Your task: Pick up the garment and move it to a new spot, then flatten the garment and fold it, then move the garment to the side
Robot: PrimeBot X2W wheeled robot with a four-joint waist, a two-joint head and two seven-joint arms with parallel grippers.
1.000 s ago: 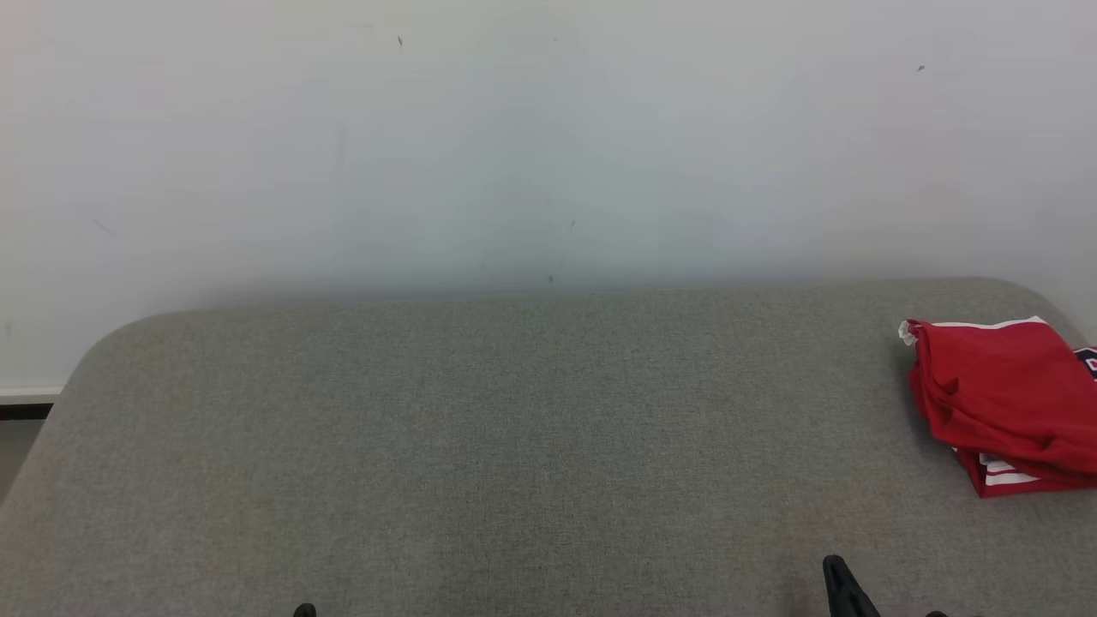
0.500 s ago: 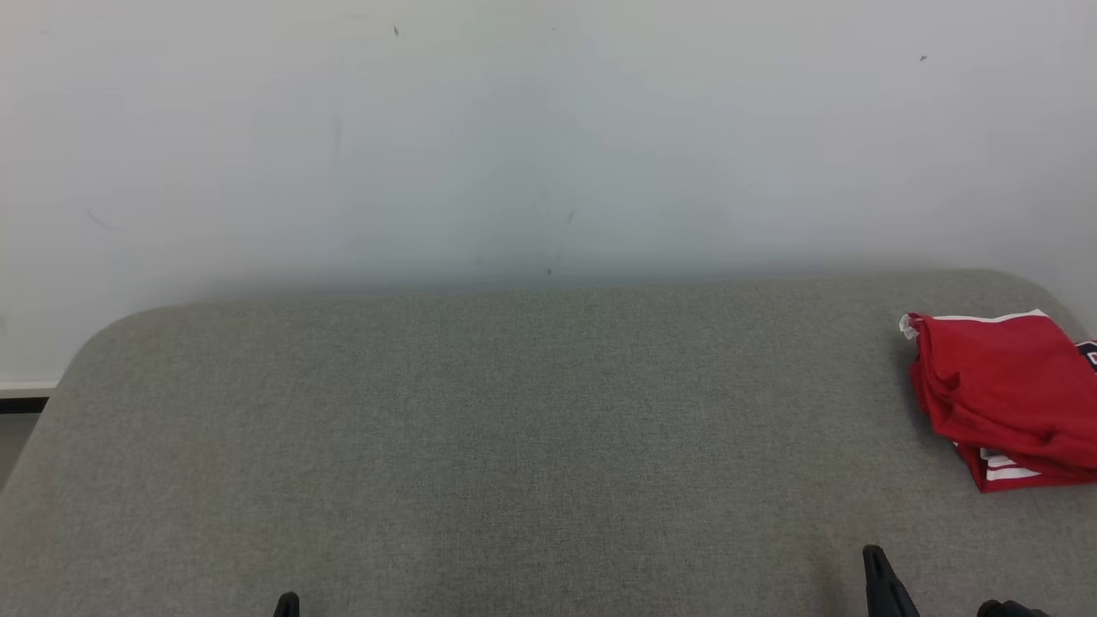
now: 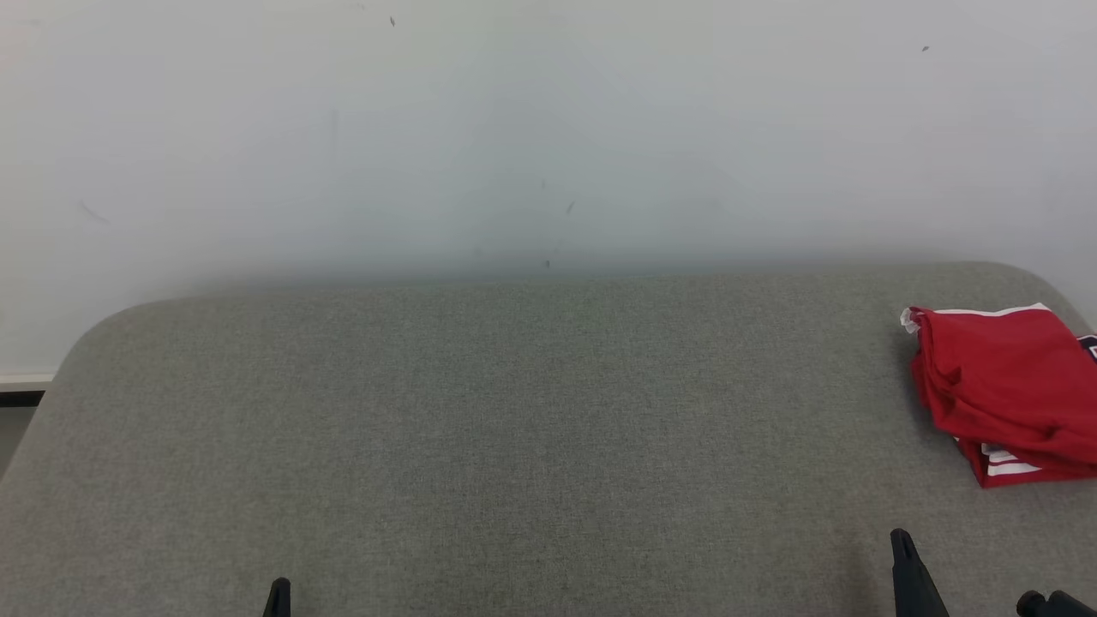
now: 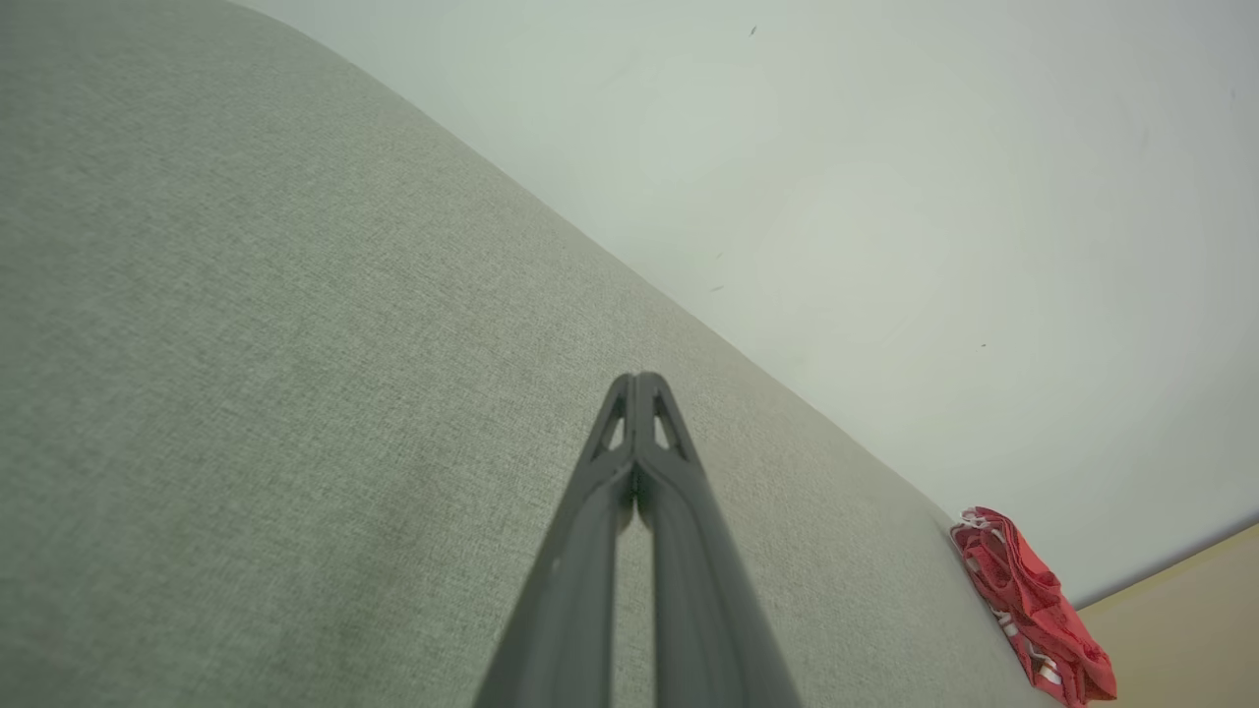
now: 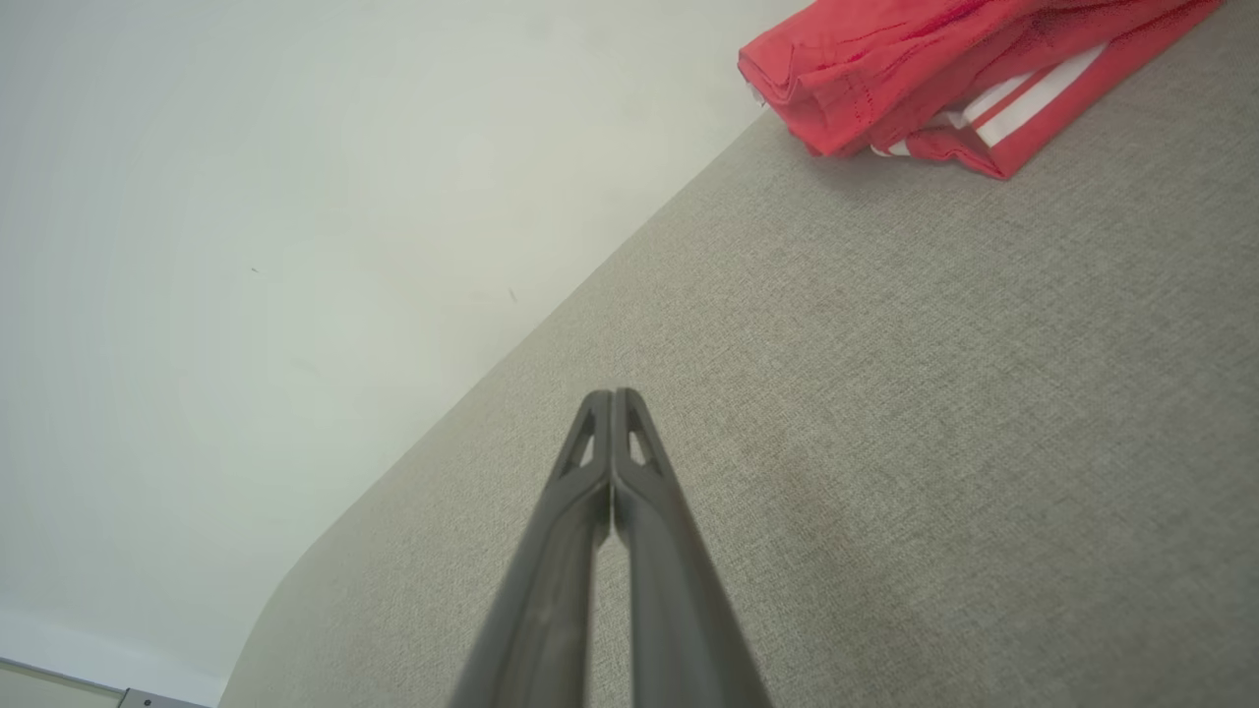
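garment | readable text: none (dark patch cut off)

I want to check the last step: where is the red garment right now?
In the head view the red garment lies folded at the far right end of the grey cushion, close to its back edge by the white wall.

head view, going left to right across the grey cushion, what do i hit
left gripper tip at the bottom edge → right gripper tip near the bottom right → red garment, folded up at the far right and cut off by the frame edge
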